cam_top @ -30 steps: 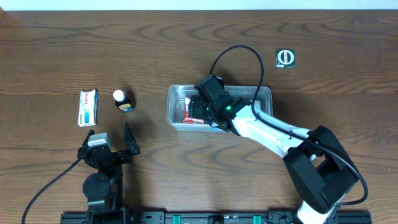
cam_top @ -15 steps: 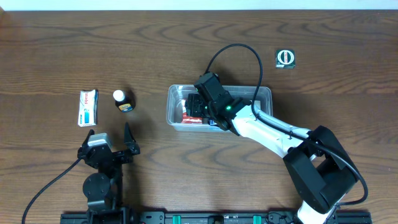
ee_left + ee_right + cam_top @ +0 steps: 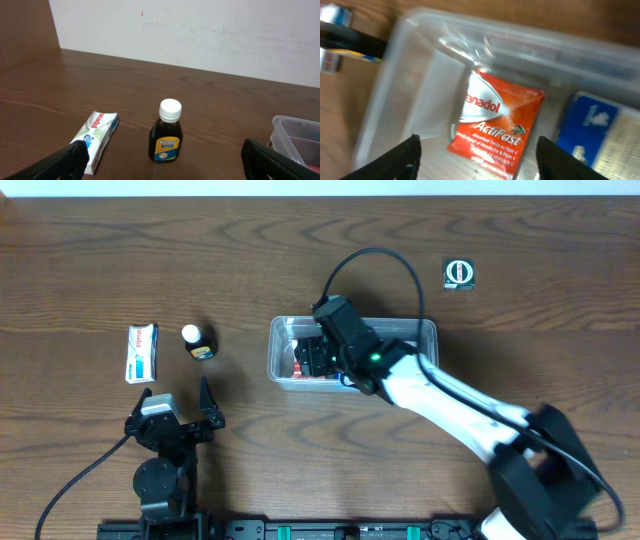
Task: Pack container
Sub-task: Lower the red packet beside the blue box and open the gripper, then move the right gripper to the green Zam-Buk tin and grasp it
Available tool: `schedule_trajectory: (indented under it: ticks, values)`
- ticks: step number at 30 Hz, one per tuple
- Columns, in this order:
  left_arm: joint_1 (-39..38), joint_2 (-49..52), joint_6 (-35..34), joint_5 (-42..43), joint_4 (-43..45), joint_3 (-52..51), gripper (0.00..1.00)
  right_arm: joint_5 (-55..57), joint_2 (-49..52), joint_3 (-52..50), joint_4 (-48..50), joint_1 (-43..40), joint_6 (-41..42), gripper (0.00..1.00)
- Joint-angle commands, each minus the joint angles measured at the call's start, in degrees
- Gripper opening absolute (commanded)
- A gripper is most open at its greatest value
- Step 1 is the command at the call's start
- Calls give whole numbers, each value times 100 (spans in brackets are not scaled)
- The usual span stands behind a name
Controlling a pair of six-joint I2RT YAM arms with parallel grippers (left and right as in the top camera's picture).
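The clear plastic container (image 3: 282,352) sits mid-table; its corner also shows in the left wrist view (image 3: 297,137). My right gripper (image 3: 316,358) hovers over its left half, open and empty (image 3: 477,160). Below it a red Panadol ActiFast packet (image 3: 495,122) lies flat on the container floor (image 3: 415,100), with a blue box (image 3: 595,132) to its right. My left gripper (image 3: 178,420) is open and empty near the front left (image 3: 162,160). A dark Woods bottle with a white cap (image 3: 166,132) and a white Panadol box (image 3: 97,132) stand ahead of it.
The bottle (image 3: 197,341) and Panadol box (image 3: 141,352) lie left of the container. A small black square packet with a round white mark (image 3: 460,274) lies at the back right. A white wall rises behind the table's far edge.
My right gripper has drawn slightly away from the red packet, which now lies free in the container. The right arm's elbow has shifted. The left arm has not moved.
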Motion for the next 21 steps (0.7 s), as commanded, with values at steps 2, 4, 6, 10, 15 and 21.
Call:
schedule_trajectory:
  ticks: [2,4,6,10,15,21]
  values:
    - [4,-28,79,-114,-212,-114,98,461,-951,24,-214,-125,-448,76]
    - [4,-28,79,-114,-212,-114,98,588,-1318,26,-315,-415,-568,77]
    - [4,-28,79,-114,-212,-114,98,581,-1578,31,-367,-831,-699,74]
    - [4,-28,79,-114,-212,-114,98,485,-1757,98,-514,-1871,-835,73]
    - [4,-28,76,-114,-212,-114,98,428,-1587,426,-850,-3075,-1222,77]
    - [4,-28,79,-114,-212,-114,98,437,-1012,1436,-1670,-3748,-1930,80]
